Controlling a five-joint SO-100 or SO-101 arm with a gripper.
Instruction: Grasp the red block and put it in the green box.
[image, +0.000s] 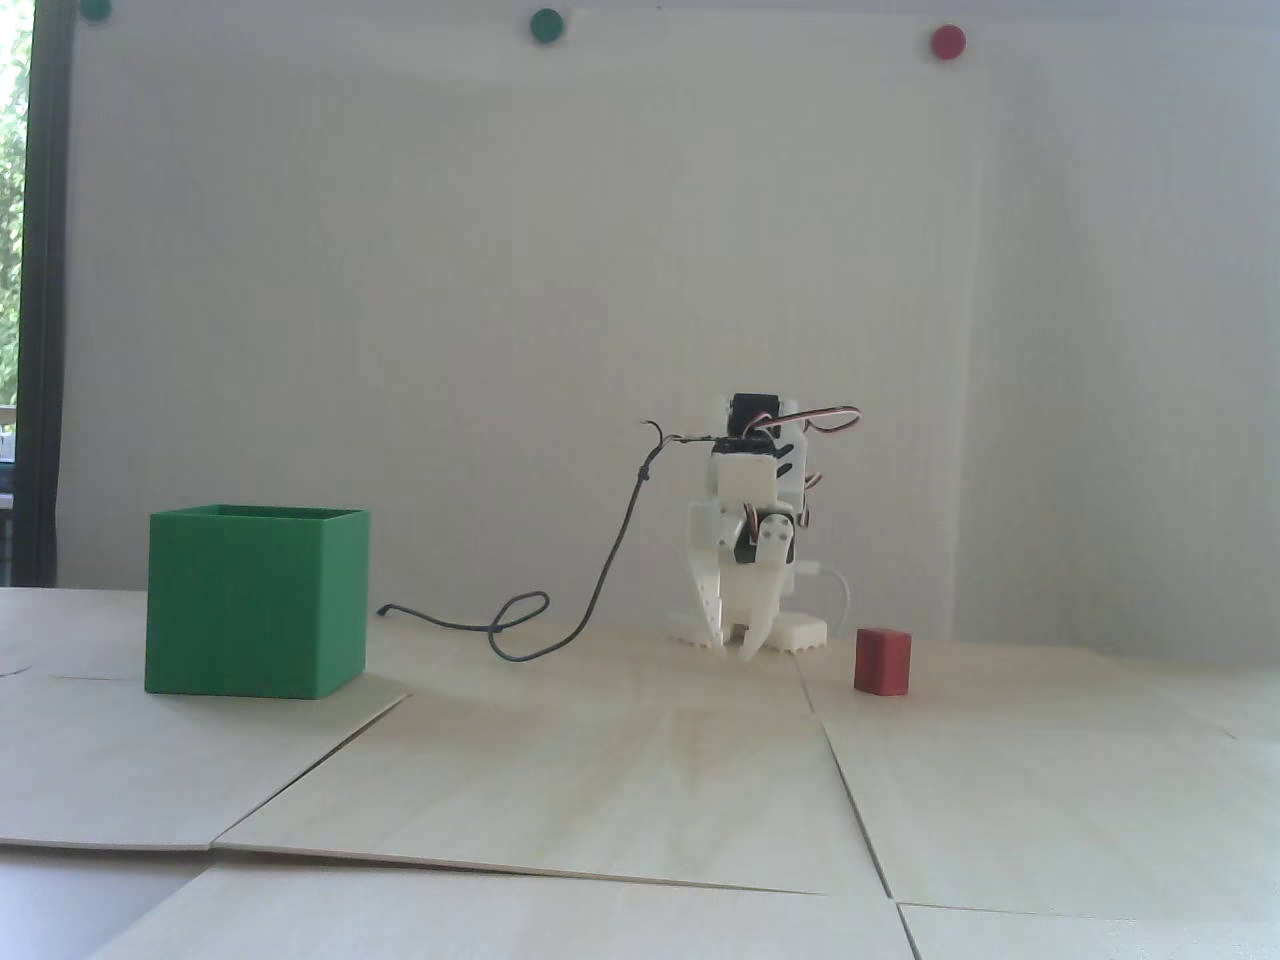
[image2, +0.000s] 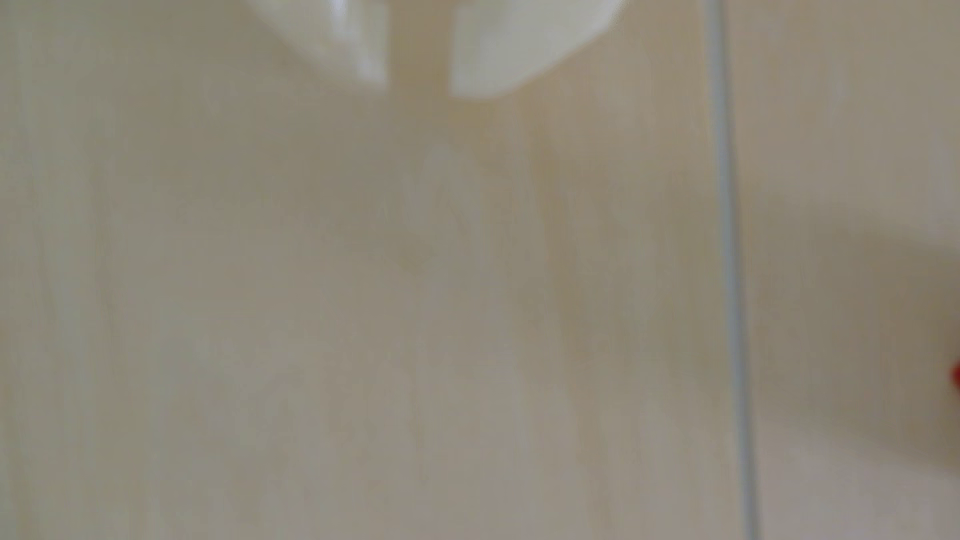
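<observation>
Makeshift lab — plywood tabletop (image: 640, 780), white wall (image: 500, 250).

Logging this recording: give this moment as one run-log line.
gripper: open, empty, low over table | red block: on table, right of gripper in fixed view, untouched | green box: far left

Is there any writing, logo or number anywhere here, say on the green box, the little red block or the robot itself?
None can be read in either view.
The green box: plain walls, no print.
The red block: plain faces, no mark.
The white arm and its gripper: no label visible.
The round dots on the wall: plain colour, no signs.
The wrist view is too blurred to show any text.
</observation>
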